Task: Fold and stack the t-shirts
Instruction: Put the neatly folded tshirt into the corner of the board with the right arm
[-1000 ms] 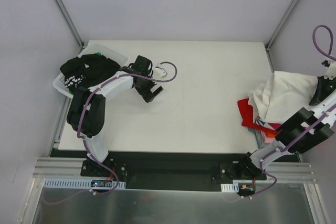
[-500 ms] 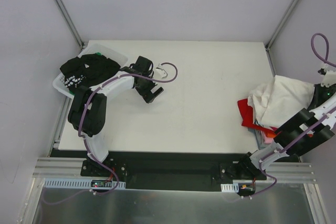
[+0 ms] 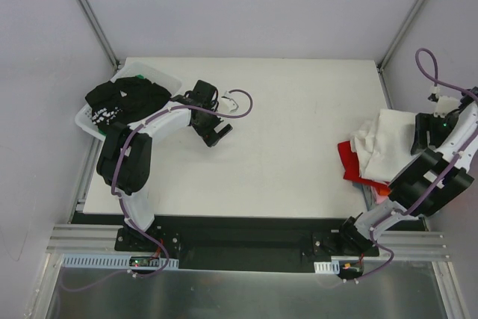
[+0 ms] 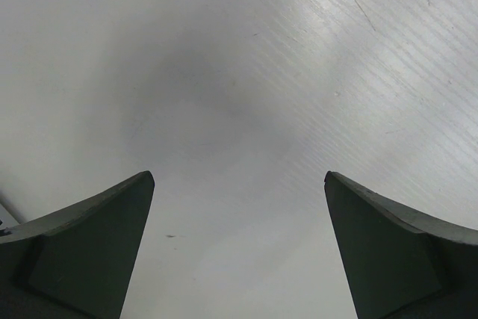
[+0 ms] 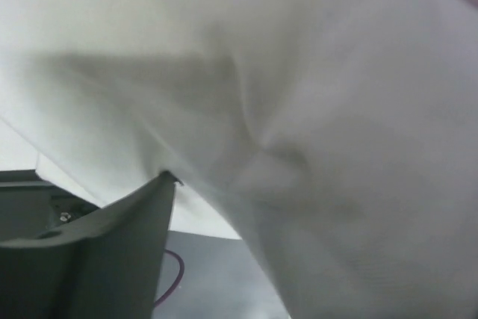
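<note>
Top camera looks down on the table (image 3: 299,132); wrist cameras sit close.

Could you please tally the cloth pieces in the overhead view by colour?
Black cloth heap in the white plastic basket: 1
White crumpled cloth on the right: 1
Red cloth beneath it: 1
Pink cloth under the red one: 1
Grey-blue cloth under the red one: 1
Total: at least 5 visible; others may be hidden underneath.
</note>
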